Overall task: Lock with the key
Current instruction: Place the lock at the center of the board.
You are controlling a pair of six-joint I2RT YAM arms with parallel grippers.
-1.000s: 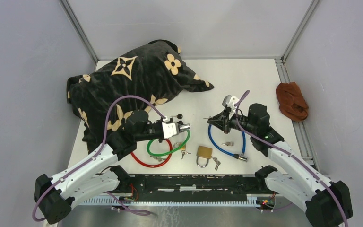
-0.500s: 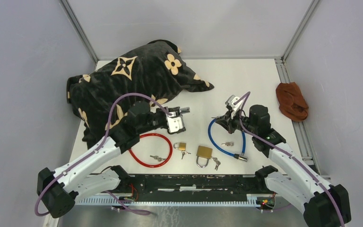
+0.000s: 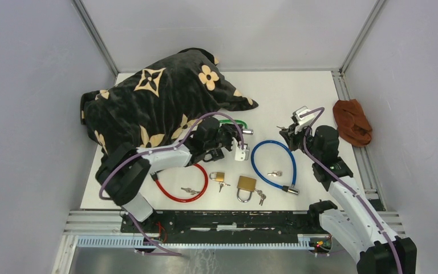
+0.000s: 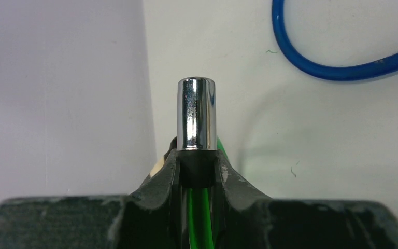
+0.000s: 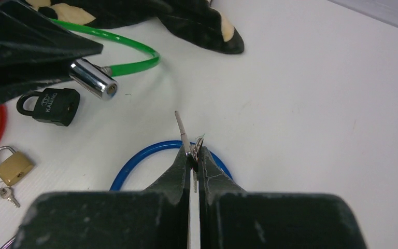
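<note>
My left gripper (image 3: 235, 136) is shut on the chrome cylinder end (image 4: 197, 114) of the green cable lock (image 3: 231, 121). The cylinder sticks out past the fingertips, and the green cable (image 4: 199, 218) runs back between the jaws. In the right wrist view the cylinder (image 5: 92, 79) lies up and to the left, its open end facing my right gripper. My right gripper (image 5: 193, 153) is shut on a small silver key (image 5: 181, 129), whose blade points forward past the fingertips. The key is well apart from the cylinder. In the top view the right gripper (image 3: 287, 133) hovers right of the left one.
A black patterned blanket (image 3: 154, 97) fills the back left. A red cable lock (image 3: 197, 185), two brass padlocks (image 3: 217, 177) (image 3: 246, 184), a blue cable lock (image 3: 262, 171) and loose keys (image 3: 274, 173) lie near the front. A black padlock (image 5: 52, 106) sits under the cylinder. A brown cloth (image 3: 352, 121) lies at the right.
The left arm has swung right and away from the front, carrying the green cable lock off the red one. The right arm has moved right and back with the key.
</note>
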